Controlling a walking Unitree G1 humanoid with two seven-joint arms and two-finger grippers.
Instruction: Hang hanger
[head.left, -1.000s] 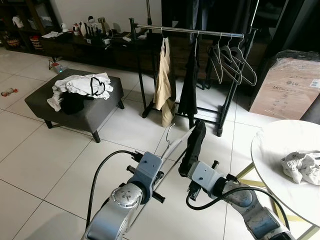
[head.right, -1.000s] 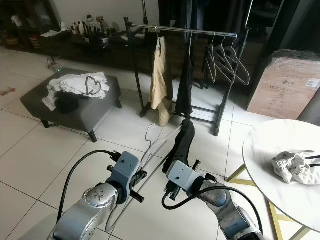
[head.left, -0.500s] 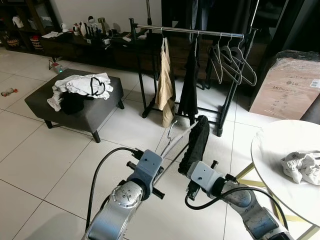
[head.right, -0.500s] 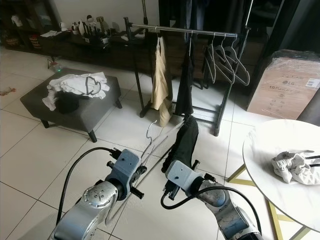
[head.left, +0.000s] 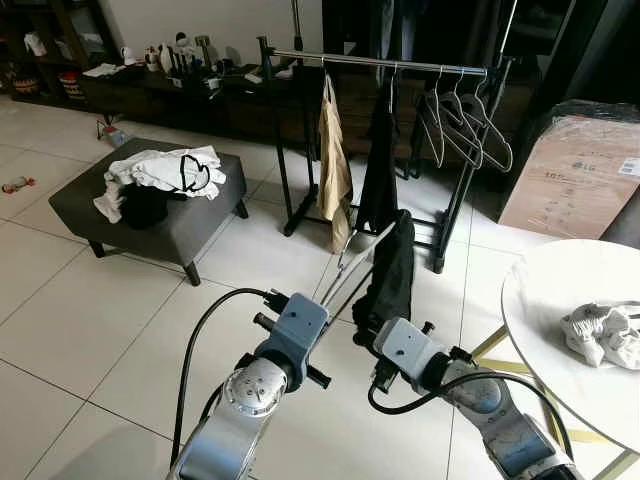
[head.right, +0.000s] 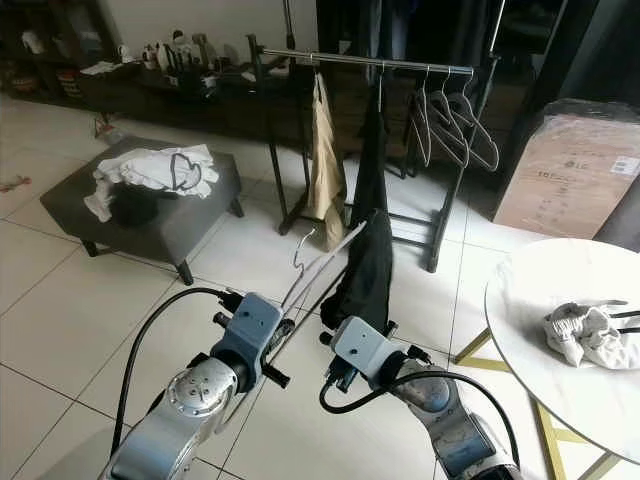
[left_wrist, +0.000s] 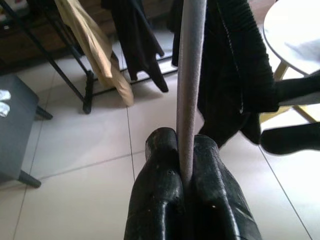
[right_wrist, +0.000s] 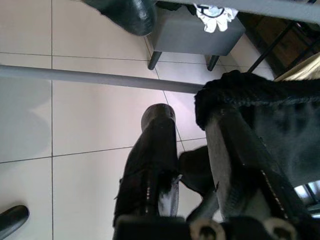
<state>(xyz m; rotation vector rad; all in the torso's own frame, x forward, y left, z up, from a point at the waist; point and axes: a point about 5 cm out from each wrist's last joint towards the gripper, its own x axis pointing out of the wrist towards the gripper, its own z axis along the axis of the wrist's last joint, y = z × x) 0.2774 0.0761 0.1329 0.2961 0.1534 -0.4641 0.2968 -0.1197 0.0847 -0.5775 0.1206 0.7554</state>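
A grey hanger (left_wrist: 190, 65) carries a black garment (head.left: 392, 276) and is held up in front of me, tilted, with its hook toward the clothes rack (head.left: 390, 62). My left gripper (left_wrist: 185, 143) is shut on the hanger's grey bar. My right gripper (right_wrist: 190, 150) is shut on the black garment at the hanger's other side, with cloth bunched between its fingers. The rack's rail stands ahead and above the hanger, which is still apart from it. On the rail hang a beige garment (head.left: 333, 165), a dark garment (head.left: 379, 165) and several bare hangers (head.left: 465, 125).
A grey ottoman (head.left: 190, 215) piled with clothes stands to the left. At the right, a round white table (head.left: 560, 330) bears a crumpled cloth (head.left: 600, 335). A cardboard box (head.left: 575, 175) sits beyond it. Tiled floor lies between me and the rack.
Both grippers have barely moved with the hanger and its black garment. The rack looks as near as before in the view.
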